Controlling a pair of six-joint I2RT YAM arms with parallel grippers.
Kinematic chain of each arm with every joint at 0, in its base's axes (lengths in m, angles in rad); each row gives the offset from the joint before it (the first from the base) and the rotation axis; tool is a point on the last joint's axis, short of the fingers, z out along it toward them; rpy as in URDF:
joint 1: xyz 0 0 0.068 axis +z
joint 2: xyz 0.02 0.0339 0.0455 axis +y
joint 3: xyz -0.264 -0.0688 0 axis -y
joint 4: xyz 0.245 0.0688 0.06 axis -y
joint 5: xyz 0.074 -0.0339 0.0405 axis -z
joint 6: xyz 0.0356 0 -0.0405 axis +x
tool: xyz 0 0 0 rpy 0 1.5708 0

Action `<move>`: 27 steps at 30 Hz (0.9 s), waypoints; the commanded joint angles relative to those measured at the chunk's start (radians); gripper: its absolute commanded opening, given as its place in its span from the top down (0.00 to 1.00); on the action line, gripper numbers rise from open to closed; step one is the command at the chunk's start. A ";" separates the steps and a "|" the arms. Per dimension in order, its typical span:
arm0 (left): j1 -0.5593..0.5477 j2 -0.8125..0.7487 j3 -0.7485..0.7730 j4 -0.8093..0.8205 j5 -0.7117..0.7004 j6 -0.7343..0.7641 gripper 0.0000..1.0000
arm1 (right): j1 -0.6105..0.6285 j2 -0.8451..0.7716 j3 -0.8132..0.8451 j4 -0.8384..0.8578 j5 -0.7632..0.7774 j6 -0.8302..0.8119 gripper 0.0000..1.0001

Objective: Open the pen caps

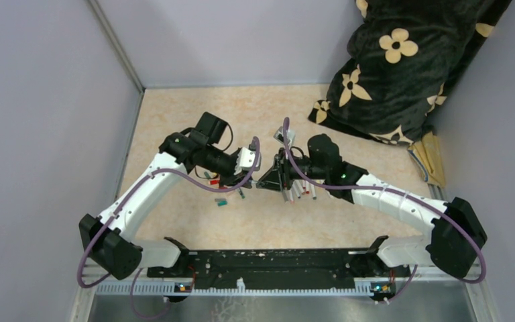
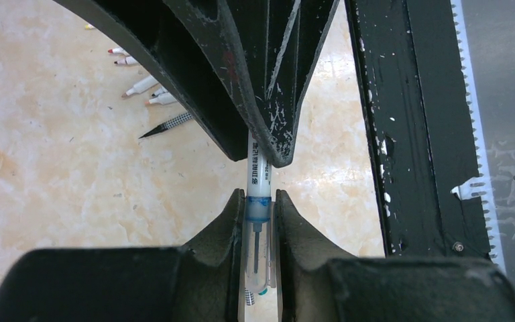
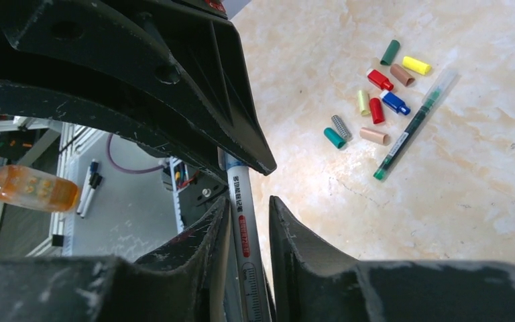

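Top view, grippers: left gripper [image 1: 241, 180] and right gripper [image 1: 263, 181] meet tip to tip mid-frame, over the table [image 1: 174, 121].
Top view, caps: loose caps [image 1: 220, 201] lie just below the left gripper, and pens [image 1: 302, 192] below the right.
Left wrist, jaws: left gripper [image 2: 260, 204] pinches the held pen [image 2: 259, 176] at its blue collar. The right gripper [image 2: 260, 155] is closing on the white barrel above.
Right wrist, jaws: right gripper [image 3: 247, 208] is closing around the barrel, lower centre.
Right wrist, caps: scattered upper right [image 3: 375, 107], beside a green pen [image 3: 409, 127].

Beige marble-look tabletop [image 1: 174, 114], plain lilac-grey walls [image 1: 40, 100] on left, back & right. Black blanket w/ cream flowers [image 1: 402, 60] heaped in far-right corner. Light soft, even.
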 commanded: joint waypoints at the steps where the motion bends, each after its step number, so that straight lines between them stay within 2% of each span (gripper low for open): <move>1: 0.003 -0.003 0.016 0.000 0.030 -0.002 1.00 | 0.007 -0.004 0.032 0.055 -0.007 0.017 0.79; 4: 0.003 0.001 0.006 0.001 0.030 0.001 1.00 | 0.007 -0.006 0.032 0.071 -0.011 0.028 0.98; 5: 0.003 0.002 0.004 -0.001 0.024 0.008 1.00 | 0.007 -0.007 0.038 0.063 -0.008 0.024 1.00; 10: 0.034 0.007 -0.005 -0.028 -0.036 0.080 1.00 | 0.008 -0.044 0.053 -0.069 0.041 -0.033 1.00; 17: 0.227 0.093 0.081 -0.173 -0.017 0.264 1.00 | 0.007 -0.138 0.015 -0.196 0.105 -0.086 1.00; 22: 0.241 0.099 0.065 -0.186 -0.057 0.316 1.00 | 0.008 -0.150 0.022 -0.230 0.128 -0.098 1.00; 27: 0.241 0.084 0.037 -0.135 -0.172 0.303 1.00 | 0.008 -0.147 0.045 -0.265 0.138 -0.115 1.00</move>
